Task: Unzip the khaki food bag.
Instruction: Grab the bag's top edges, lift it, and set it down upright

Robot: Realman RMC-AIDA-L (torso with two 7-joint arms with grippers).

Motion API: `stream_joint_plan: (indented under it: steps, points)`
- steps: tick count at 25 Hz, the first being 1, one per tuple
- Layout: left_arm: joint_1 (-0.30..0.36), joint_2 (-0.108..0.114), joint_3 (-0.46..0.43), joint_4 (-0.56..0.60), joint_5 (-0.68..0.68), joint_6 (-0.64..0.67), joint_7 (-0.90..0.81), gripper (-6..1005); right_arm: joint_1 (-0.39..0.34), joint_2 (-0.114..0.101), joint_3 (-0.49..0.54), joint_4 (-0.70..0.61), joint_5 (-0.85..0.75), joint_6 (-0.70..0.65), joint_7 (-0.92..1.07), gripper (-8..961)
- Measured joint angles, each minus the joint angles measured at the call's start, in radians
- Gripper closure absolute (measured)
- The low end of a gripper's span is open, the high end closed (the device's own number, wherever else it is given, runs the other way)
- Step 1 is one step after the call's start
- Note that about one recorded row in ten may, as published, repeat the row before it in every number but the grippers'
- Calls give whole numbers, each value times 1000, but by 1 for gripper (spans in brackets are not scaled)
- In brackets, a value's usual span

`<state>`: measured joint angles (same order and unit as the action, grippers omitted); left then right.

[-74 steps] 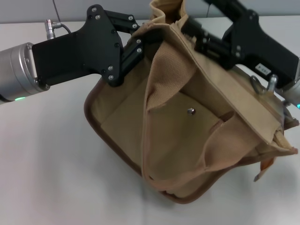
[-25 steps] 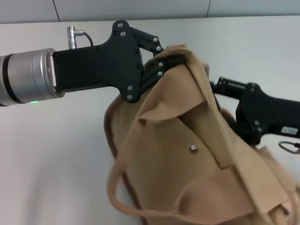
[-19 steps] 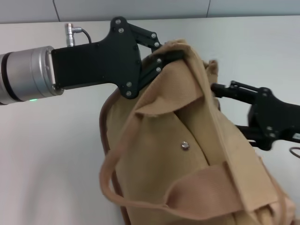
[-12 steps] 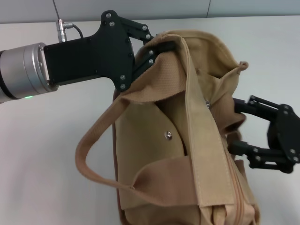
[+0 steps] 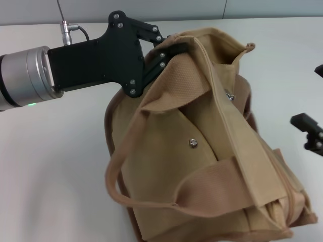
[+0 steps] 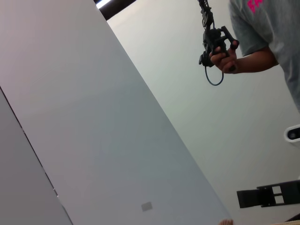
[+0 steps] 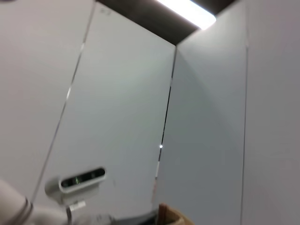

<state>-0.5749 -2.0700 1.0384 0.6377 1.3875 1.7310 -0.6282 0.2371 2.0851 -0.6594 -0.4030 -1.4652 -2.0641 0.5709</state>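
The khaki food bag (image 5: 212, 151) hangs tilted in the head view, its silver snap (image 5: 193, 143) facing me and one loop handle (image 5: 121, 166) drooping at the left. The top zipper (image 5: 291, 194) runs down the right side and looks parted at the upper end. My left gripper (image 5: 174, 50) is shut on the bag's top edge at the upper left and holds it up. My right gripper (image 5: 312, 97) is open at the far right edge, apart from the bag. A scrap of the bag shows in the right wrist view (image 7: 169, 215).
The white table (image 5: 55, 166) lies under the bag. The left wrist view shows a grey wall (image 6: 93, 117) and a person's hand (image 6: 225, 54) holding a black device. The right wrist view shows wall panels and a ceiling light (image 7: 187, 11).
My right gripper has moved away from the bag and drawn back to the right edge. The bag has sagged and swung, its top opening wider. My left gripper keeps its hold.
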Motion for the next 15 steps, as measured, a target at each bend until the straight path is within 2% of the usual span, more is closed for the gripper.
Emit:
stream_joint_plan:
  steps: [5,15]
  points:
    - [-5,-1,0,-1,-1,0,0,887,44,3,2,84,-1,70,-228,104]
    - [-7,-3,3,-3,-3,0,0,881,99,5,-7,183,-35,115,-446,104]
